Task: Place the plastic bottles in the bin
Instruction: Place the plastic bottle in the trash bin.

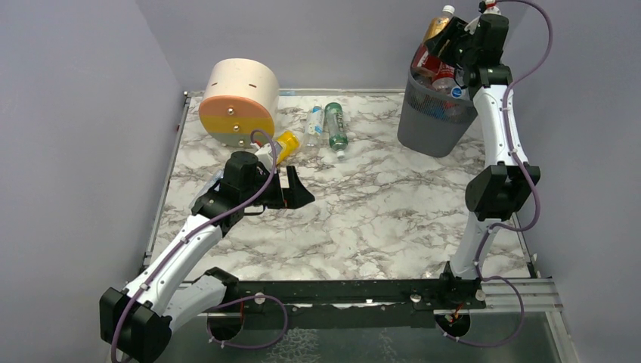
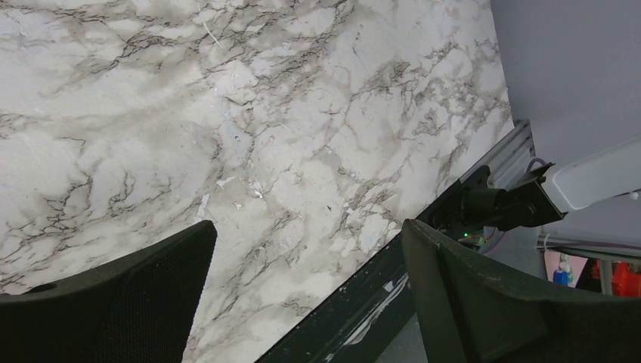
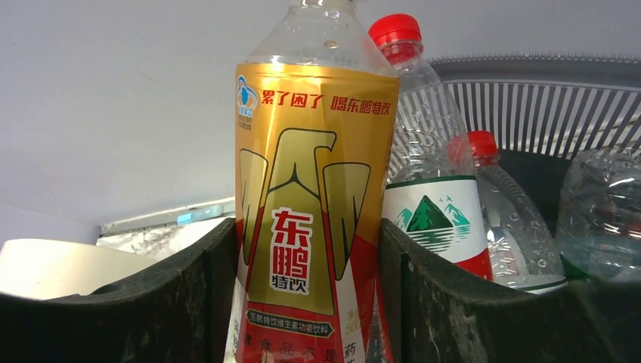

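Observation:
My right gripper is shut on a bottle with a gold and red label and holds it over the rim of the dark grey mesh bin, which holds several bottles. In the right wrist view the gold bottle stands between my fingers, with clear red-capped bottles behind it. On the table lie a yellow bottle, a clear bottle and a green bottle. My left gripper is open and empty above the marble, near the yellow bottle.
A round beige, orange and yellow drawer unit lies at the back left, close to the yellow bottle. The left wrist view shows bare marble table, its dark front rail and the right arm's base.

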`<state>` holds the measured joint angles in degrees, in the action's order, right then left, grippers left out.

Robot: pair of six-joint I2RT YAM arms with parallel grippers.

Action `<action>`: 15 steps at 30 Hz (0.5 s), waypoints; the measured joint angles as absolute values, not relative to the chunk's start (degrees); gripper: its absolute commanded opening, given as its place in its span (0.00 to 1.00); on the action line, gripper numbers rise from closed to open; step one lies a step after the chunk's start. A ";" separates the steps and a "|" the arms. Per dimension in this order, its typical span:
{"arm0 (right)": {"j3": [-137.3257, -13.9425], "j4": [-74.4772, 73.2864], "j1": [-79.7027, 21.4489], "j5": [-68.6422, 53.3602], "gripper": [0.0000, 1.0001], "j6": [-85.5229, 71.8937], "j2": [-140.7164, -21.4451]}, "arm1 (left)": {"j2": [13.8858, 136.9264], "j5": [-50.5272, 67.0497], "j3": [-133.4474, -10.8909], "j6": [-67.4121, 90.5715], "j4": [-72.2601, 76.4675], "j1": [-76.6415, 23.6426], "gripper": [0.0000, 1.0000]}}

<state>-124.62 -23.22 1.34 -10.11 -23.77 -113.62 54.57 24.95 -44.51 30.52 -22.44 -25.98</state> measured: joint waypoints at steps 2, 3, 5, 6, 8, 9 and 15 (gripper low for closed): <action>-124.33 -23.20 1.34 -9.93 0.70 -23.57 -113.80 | 54.78 24.82 -44.51 30.52 -22.44 -25.98 0.99; -124.11 -23.20 1.37 -9.91 0.73 -23.49 -113.80 | 54.87 24.80 -44.51 30.52 -22.44 -25.98 0.99; -123.98 -23.20 1.37 -9.91 0.78 -23.35 -113.80 | 55.00 24.73 -44.51 30.52 -22.44 -25.98 0.99; -123.92 -23.22 1.34 -9.87 0.80 -23.20 -113.80 | 55.07 24.71 -44.51 30.52 -22.44 -25.98 0.99; -123.74 -23.31 1.30 -9.74 0.84 -22.85 -113.80 | 55.20 24.64 -44.51 30.52 -22.44 -25.98 0.99; -123.66 -23.42 1.32 -9.69 0.85 -22.70 -113.80 | 55.31 24.62 -44.51 30.52 -22.44 -25.98 0.99; -124.40 -24.97 1.37 -8.58 0.88 -21.87 -113.67 | 55.70 24.58 -44.51 30.39 -22.50 -25.98 0.99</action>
